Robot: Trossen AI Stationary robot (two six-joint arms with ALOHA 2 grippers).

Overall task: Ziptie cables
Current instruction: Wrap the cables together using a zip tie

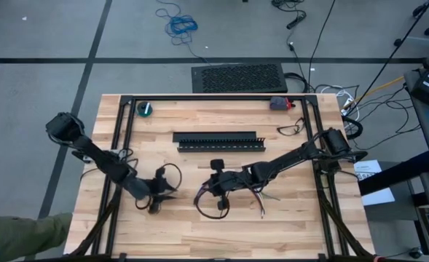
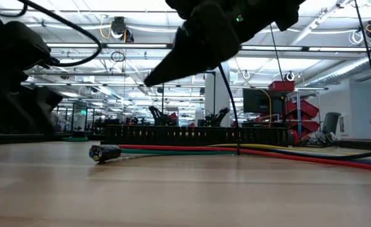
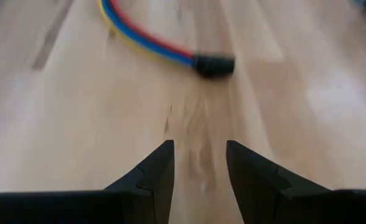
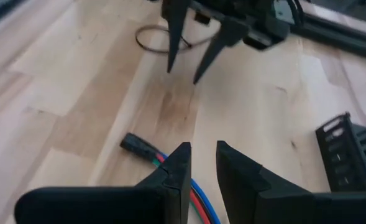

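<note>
Left gripper: fingers being held apart, empty, near the cables.
Right gripper: fingers being held narrowly apart, empty, above the cables.

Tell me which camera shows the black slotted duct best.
The high view: the whole black slotted duct lies in plain sight, mid-table. The low view shows it edge-on; the right wrist view catches one end; the left wrist view misses it.

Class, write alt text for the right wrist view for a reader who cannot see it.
The right gripper, empty with a narrow gap between its fingers, points down at a wooden table just above the black-capped end of the cables. Farther off, the left gripper hangs open near a loop of its own cable, with the black slotted duct alongside.
</note>
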